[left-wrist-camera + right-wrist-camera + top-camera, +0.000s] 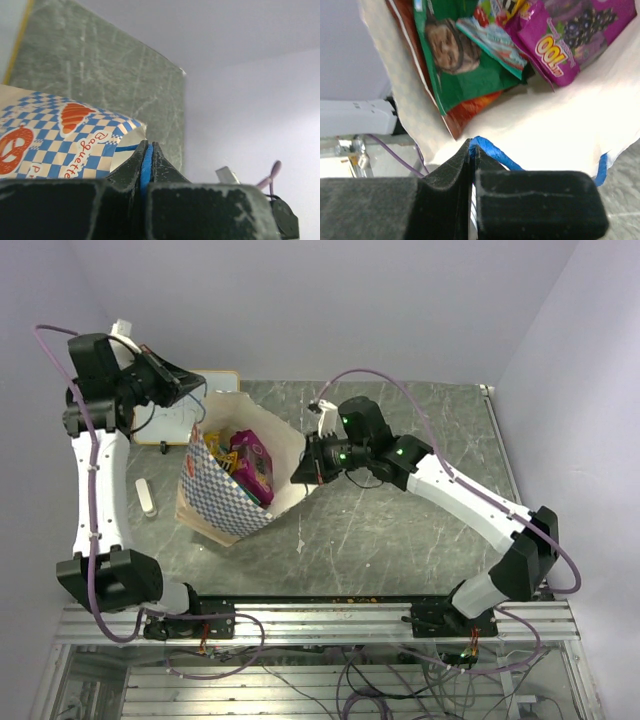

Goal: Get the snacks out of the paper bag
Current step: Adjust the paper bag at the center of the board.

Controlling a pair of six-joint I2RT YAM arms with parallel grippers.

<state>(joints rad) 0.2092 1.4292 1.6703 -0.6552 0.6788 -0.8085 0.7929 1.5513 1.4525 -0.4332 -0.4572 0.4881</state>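
Note:
The paper bag (222,502) stands open at the table's left middle, cream with a blue checkered band (55,145). Snacks lie inside: a purple packet (252,462) (570,35), a green chip bag (455,65), an orange-red packet (472,107) and a small yellow and light-blue packet (492,42). My left gripper (196,392) (148,145) is shut on a blue cord handle (145,167) at the bag's far left rim. My right gripper (300,472) (471,142) is shut on the other blue cord handle (495,151) at the right rim. Both hold the mouth spread.
A small whiteboard (212,380) lies behind the bag at the back left. A white marker-like object (146,497) lies left of the bag. The grey table (400,530) stretches to the right, with walls behind and beside it.

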